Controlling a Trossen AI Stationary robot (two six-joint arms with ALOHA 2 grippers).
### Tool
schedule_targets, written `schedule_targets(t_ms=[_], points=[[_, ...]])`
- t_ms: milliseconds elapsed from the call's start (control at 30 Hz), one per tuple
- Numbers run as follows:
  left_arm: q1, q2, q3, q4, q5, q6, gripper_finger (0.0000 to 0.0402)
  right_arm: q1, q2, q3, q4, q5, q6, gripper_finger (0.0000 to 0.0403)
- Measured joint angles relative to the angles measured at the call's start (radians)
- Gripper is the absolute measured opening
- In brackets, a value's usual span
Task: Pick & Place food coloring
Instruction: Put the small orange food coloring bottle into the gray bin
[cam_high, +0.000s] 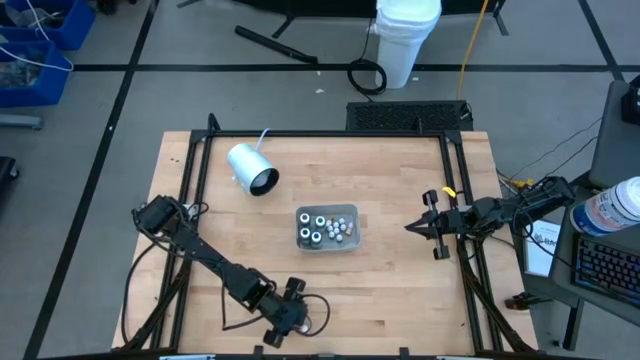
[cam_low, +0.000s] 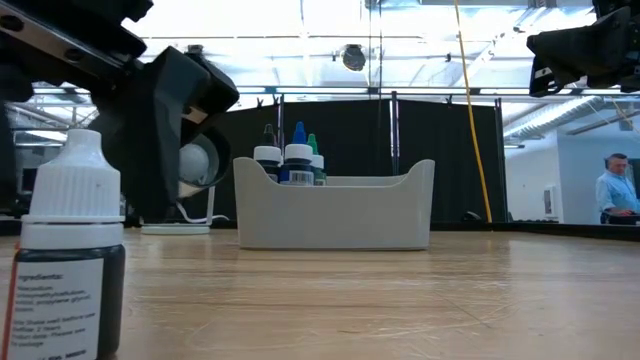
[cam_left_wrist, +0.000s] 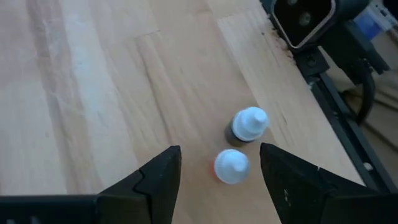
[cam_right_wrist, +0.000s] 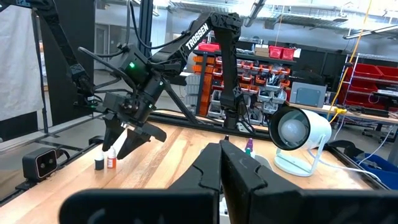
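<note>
Trouble is brewing at the near edge: the left gripper (cam_left_wrist: 217, 177), jaws spread, is hovering over two touching bottles (cam_left_wrist: 239, 146) and may topple one. The right gripper (cam_high: 425, 226), jaws pressed together, is waiting right of the tray (cam_high: 327, 243).

Two food coloring bottles (cam_left_wrist: 240, 143) stand side by side on the tabletop (cam_high: 390, 190) directly below the left pincer (cam_left_wrist: 219, 174). The tray (cam_high: 327, 228) of bottles sits between both pincers, nearer the right pincer (cam_high: 415, 226).
</note>
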Motion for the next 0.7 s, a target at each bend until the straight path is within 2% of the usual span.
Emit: schedule_targets(t_ms=[400, 700], points=[[0.0, 0.054, 0.0, 0.039, 0.029, -0.004, 0.0223, 0.0, 0.0, 0.0, 0.0, 0.0, 0.0, 0.0], [-0.006, 0.022, 0.0, 0.046, 0.029, 0.003, 0.0223, 0.0, 0.001, 0.0, 0.0, 0.002, 0.0, 0.0]])
